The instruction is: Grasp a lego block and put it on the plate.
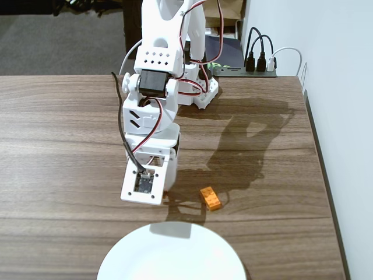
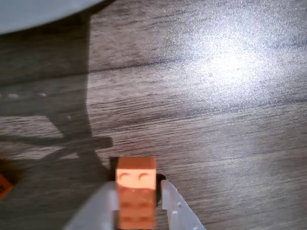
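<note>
In the wrist view an orange lego block stands lengthwise between the pale fingers of my gripper, which is shut on it just above the wood. The white plate shows as a pale arc at that view's top left. In the fixed view the plate lies at the bottom edge, just in front of the arm's wrist. The wrist covers the fingers and the held block there. A second orange brick lies on the table to the right of the wrist, and its corner shows at the wrist view's left edge.
The arm's base stands at the back of the wooden table. A power strip with plugs sits behind it. The table's right edge runs along a white wall.
</note>
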Robot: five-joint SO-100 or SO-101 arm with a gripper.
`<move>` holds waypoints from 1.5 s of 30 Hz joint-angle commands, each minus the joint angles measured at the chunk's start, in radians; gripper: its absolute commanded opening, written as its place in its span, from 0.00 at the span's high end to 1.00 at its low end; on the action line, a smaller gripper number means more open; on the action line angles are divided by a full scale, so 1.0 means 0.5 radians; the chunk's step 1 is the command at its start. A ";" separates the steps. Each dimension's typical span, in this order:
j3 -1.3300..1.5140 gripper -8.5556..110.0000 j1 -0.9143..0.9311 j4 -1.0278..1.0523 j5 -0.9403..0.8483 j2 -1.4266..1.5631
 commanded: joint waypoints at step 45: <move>-1.387 0.88 -0.147 0.227 0.466 -0.377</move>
